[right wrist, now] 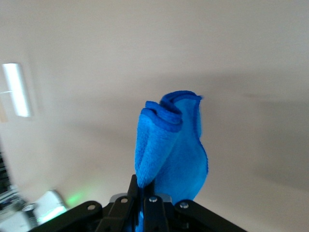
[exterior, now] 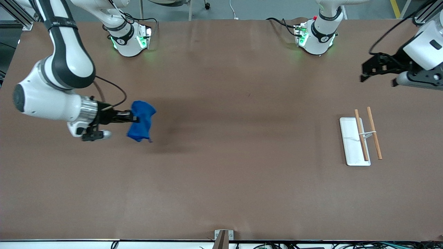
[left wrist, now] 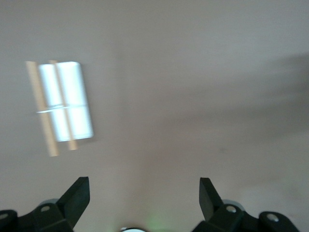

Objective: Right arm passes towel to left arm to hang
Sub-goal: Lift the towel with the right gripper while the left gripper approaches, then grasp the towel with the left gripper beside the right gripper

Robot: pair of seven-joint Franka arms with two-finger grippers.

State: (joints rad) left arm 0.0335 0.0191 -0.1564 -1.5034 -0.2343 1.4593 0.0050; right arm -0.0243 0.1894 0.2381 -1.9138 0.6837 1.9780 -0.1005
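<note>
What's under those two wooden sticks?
One of the wooden sticks hangs over a flat white tray; the other is over the bare brown table. The tray hides whatever is under it.

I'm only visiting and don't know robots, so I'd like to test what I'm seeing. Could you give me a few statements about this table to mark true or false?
1. The right gripper is shut on the towel. True.
2. The towel lies flat on the table. False: it hangs bunched from the fingers, above the table.
3. The left gripper is open and holds nothing. True.
4. The left gripper is touching the towel. False: it is up in the air at the left arm's end of the table, far apart from it.
5. Two wooden rods are part of a rack on a white base. True.
6. The rack already carries the towel. False: it carries nothing.
</note>
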